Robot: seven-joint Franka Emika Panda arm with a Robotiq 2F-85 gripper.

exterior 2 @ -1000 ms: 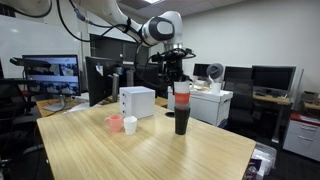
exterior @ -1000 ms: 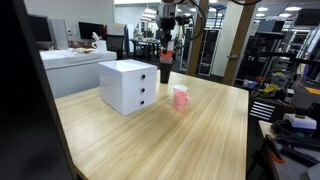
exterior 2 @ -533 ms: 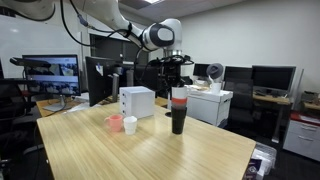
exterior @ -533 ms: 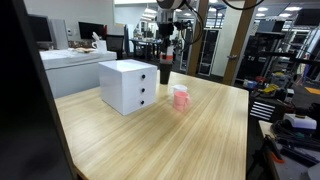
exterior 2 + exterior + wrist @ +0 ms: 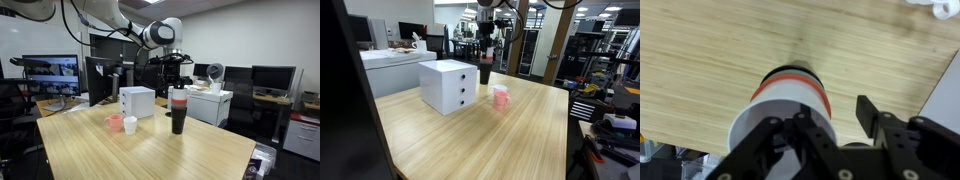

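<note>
A tall stack of nested cups, black at the bottom, with red and an open white one on top, stands upright on the wooden table (image 5: 510, 140) near its far edge; it also shows in the other exterior view (image 5: 178, 112). My gripper (image 5: 486, 42) is at its top (image 5: 175, 78), open. In the wrist view the top cup's rim (image 5: 790, 100) sits between the spread fingers (image 5: 825, 125), one inside the cup and one outside. Nothing is held.
A white three-drawer box (image 5: 448, 85) (image 5: 137, 101) stands on the table beside the stack of cups. A pink cup (image 5: 500, 98) (image 5: 115, 123) and a small white cup (image 5: 130, 125) stand near the box. Desks, monitors and shelves surround the table.
My gripper has let go of the stack of cups and moved down a little. The stack stands on the table, shifted slightly.
</note>
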